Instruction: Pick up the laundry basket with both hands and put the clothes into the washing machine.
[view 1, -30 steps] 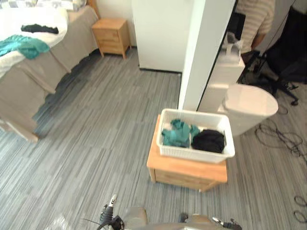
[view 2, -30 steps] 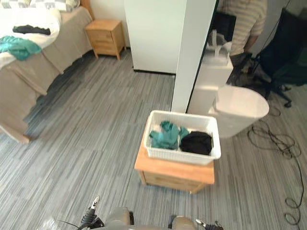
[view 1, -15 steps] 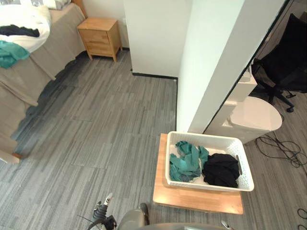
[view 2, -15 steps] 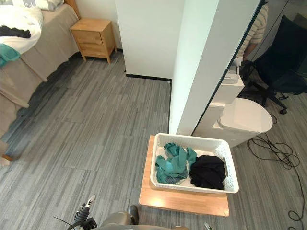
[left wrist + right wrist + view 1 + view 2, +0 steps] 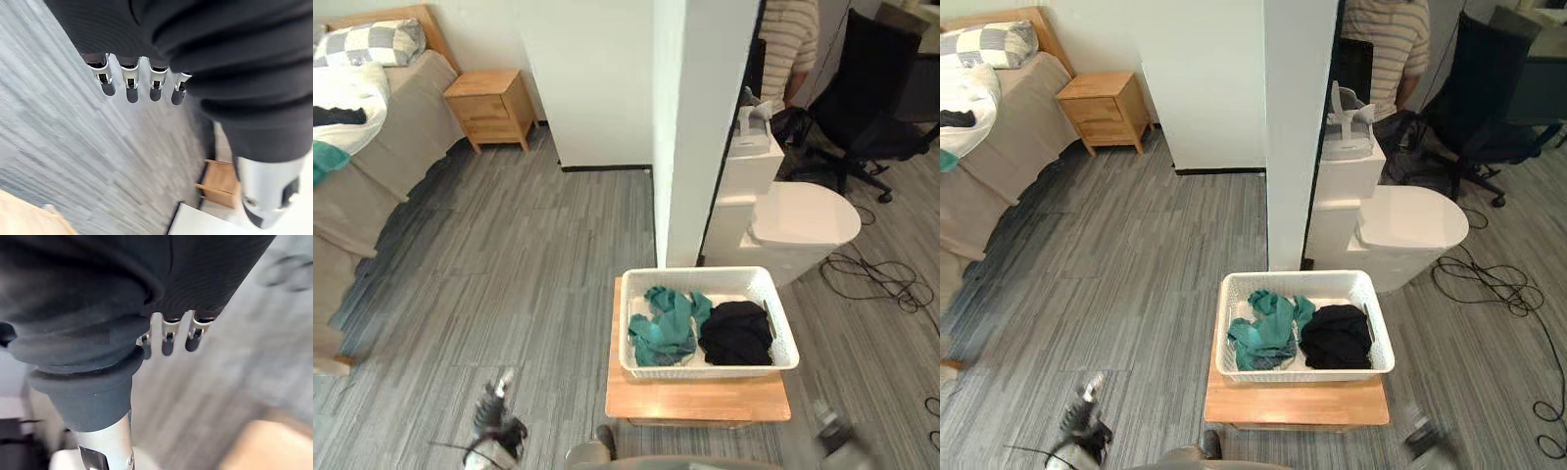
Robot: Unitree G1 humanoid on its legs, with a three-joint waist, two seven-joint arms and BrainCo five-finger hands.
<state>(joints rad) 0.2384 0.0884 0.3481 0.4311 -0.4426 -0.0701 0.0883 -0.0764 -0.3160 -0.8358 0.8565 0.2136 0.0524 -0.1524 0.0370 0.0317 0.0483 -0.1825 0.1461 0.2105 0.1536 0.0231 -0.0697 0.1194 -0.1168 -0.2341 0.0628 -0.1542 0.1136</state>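
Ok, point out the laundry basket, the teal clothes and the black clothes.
laundry basket (image 5: 710, 369), left eye view, front wall
teal clothes (image 5: 664, 325), left eye view, middle of the heap
black clothes (image 5: 736, 334), left eye view, middle of the heap

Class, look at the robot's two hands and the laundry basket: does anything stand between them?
Nothing visible does. The left hand and right hand hang low on either side, and the white laundry basket sits on a low wooden table.
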